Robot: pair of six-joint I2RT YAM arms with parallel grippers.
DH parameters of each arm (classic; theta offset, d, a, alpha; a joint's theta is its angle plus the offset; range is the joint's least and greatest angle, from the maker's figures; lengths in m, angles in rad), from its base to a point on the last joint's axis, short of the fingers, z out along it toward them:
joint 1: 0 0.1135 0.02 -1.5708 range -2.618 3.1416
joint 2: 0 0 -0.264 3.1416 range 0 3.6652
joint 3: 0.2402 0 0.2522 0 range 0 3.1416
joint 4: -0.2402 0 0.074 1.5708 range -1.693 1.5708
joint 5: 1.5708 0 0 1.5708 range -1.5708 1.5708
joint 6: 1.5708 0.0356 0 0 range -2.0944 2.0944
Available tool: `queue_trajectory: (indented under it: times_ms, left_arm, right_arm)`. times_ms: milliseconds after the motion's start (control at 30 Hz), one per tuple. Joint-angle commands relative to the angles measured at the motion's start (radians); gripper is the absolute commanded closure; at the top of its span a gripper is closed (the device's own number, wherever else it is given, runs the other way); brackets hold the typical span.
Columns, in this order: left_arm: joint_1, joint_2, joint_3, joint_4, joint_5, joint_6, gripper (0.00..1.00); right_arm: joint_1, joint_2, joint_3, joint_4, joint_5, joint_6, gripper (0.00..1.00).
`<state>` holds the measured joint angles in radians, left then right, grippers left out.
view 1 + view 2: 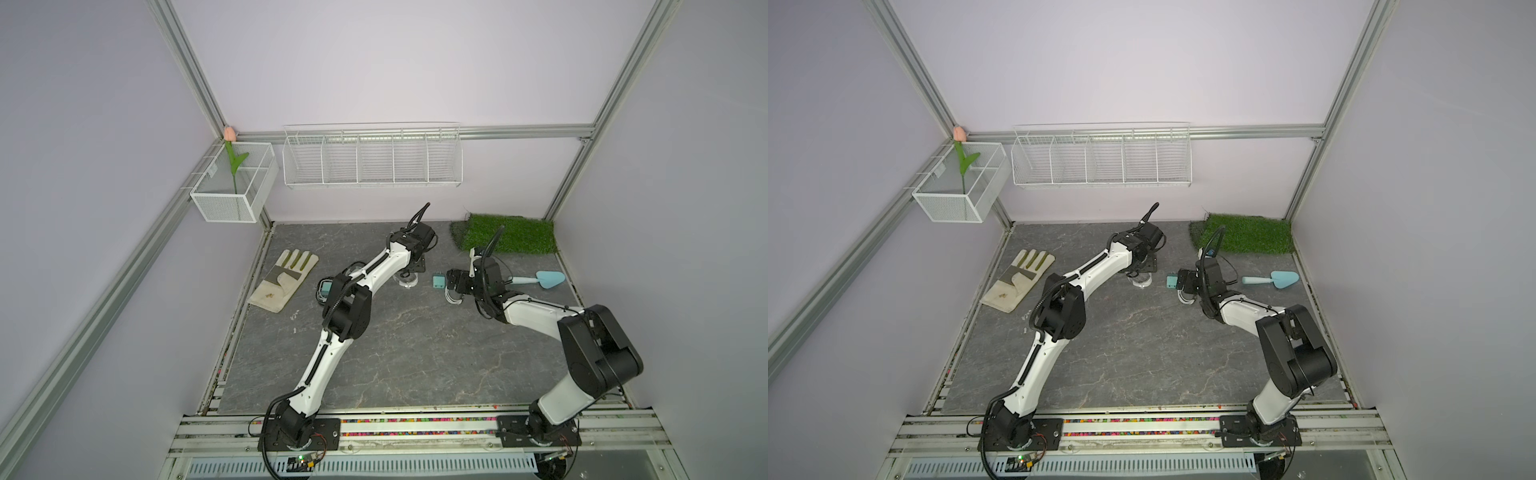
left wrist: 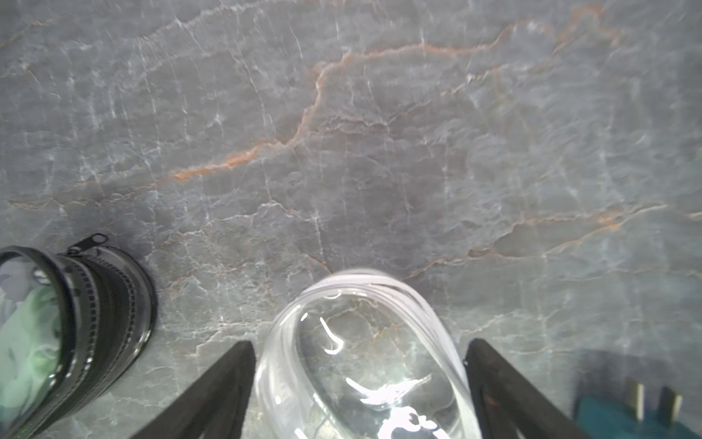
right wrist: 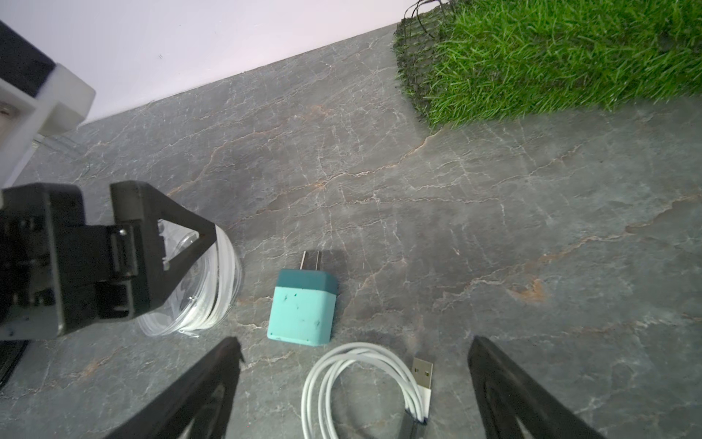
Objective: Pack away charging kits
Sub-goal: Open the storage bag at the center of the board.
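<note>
In both top views, we see the left gripper (image 1: 409, 272) over the clear white-rimmed case (image 1: 405, 283). Left wrist view: its jaws are apart, straddling the case. Closing off-centre could, we judge, squirt it sideways. Right wrist view: the right gripper (image 3: 355, 342) gapes over the coiled cable (image 3: 361, 384), with the teal adapter (image 3: 302, 309) just beyond. Descending could snag both.

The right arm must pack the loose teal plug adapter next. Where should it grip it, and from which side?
Probably from straight above, closing the open right gripper across the two flat side faces of the plug adapter. It lies flat with its prongs level, pointing away from the gripper; gripping end to end would meet the prongs and the white cable coiled close behind it.
</note>
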<state>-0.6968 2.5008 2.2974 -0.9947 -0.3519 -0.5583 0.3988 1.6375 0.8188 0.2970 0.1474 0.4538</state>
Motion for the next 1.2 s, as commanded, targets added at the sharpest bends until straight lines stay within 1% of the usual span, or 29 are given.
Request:
queue_trajectory:
  times_ms: [0, 100, 167, 300, 467, 667, 700, 733, 767, 800, 833, 867, 933, 967, 1033, 1100, 1167]
  left_arm:
    - [-0.012, 0.006, 0.038, -0.069, -0.012, 0.021, 0.22]
    - [-0.022, -0.016, 0.024, -0.076, -0.010, 0.026, 0.39]
    - [-0.031, -0.050, -0.012, -0.064, 0.004, 0.033, 0.55]
    - [-0.046, -0.148, -0.133, 0.002, 0.035, 0.041, 0.70]
    - [-0.049, -0.271, -0.296, 0.092, 0.090, 0.050, 1.00]
    - [-0.049, -0.385, -0.429, 0.164, 0.121, 0.050, 1.00]
    - [-0.049, -0.397, -0.444, 0.175, 0.115, 0.053, 0.90]
    - [-0.049, -0.407, -0.458, 0.185, 0.099, 0.056, 0.70]
    - [-0.049, -0.407, -0.464, 0.191, 0.087, 0.062, 0.48]
    - [-0.049, -0.395, -0.461, 0.194, 0.086, 0.078, 0.36]
    - [-0.051, -0.372, -0.437, 0.180, 0.091, 0.093, 0.34]
    - [-0.057, -0.336, -0.400, 0.145, 0.072, 0.104, 0.32]
    - [-0.080, -0.263, -0.312, 0.065, -0.020, 0.104, 0.29]
    - [-0.091, -0.219, -0.256, 0.010, -0.067, 0.092, 0.29]
    - [-0.104, -0.157, -0.182, -0.044, -0.114, 0.090, 0.32]
    - [-0.105, -0.106, -0.123, -0.079, -0.147, 0.078, 0.37]
    - [-0.105, -0.053, -0.053, -0.140, -0.216, 0.054, 0.37]
  right_arm:
    - [-0.005, -0.040, -0.023, 0.031, -0.020, 0.024, 0.04]
    - [-0.005, -0.045, -0.029, 0.034, -0.030, 0.029, 0.04]
    - [-0.005, -0.044, -0.032, 0.039, -0.036, 0.037, 0.04]
    - [-0.004, -0.039, -0.041, 0.053, -0.054, 0.048, 0.03]
    - [-0.003, -0.050, -0.059, 0.067, -0.060, 0.057, 0.03]
    - [0.003, -0.065, -0.085, 0.095, -0.072, 0.076, 0.03]
    - [0.004, -0.065, -0.091, 0.101, -0.073, 0.079, 0.03]
    - [0.005, -0.068, -0.096, 0.107, -0.077, 0.084, 0.03]
    - [0.004, -0.071, -0.100, 0.112, -0.077, 0.088, 0.03]
    - [0.005, -0.075, -0.105, 0.115, -0.075, 0.089, 0.03]
    - [0.005, -0.081, -0.111, 0.118, -0.072, 0.091, 0.03]
    - [0.005, -0.086, -0.115, 0.118, -0.070, 0.090, 0.03]
    - [0.005, -0.095, -0.120, 0.116, -0.066, 0.090, 0.03]
    - [0.005, -0.098, -0.122, 0.116, -0.065, 0.088, 0.03]
    - [0.005, -0.100, -0.124, 0.116, -0.066, 0.088, 0.03]
    - [0.005, -0.098, -0.124, 0.115, -0.067, 0.086, 0.03]
    - [0.005, -0.097, -0.122, 0.114, -0.070, 0.084, 0.03]
